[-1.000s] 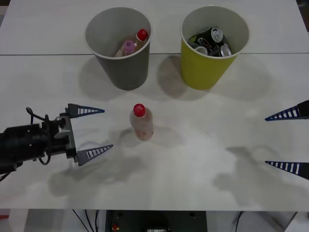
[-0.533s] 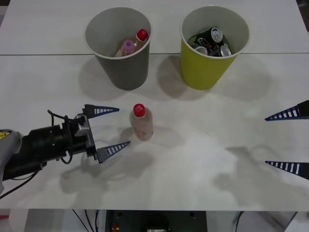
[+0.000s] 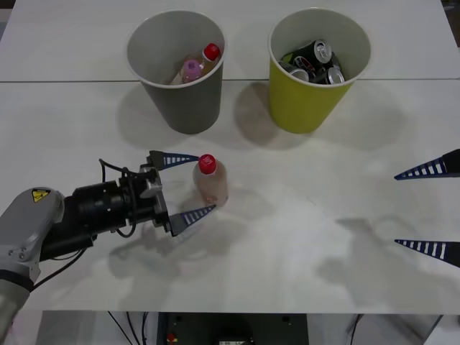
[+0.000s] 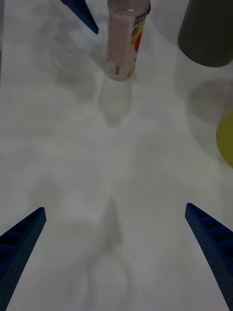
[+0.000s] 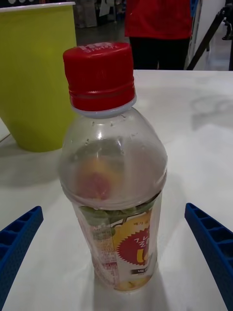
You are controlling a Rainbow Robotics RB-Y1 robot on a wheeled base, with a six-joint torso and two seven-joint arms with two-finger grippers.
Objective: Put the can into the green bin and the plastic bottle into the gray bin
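Cans are already held in the green bin (image 3: 318, 93); the plastic bottle (image 3: 210, 181), upright near the gray bin (image 3: 177, 68), is flanked, ungrasped, by the released left end effector (image 3: 182, 186).

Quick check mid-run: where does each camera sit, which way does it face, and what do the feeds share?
Front: above the arms, looking down at the table, both arms showing.
Left wrist: on the left end effector, facing the plastic bottle between open fingers.
Right wrist: on the right end effector, open, facing across the table.
Shared: all three show the plastic bottle.
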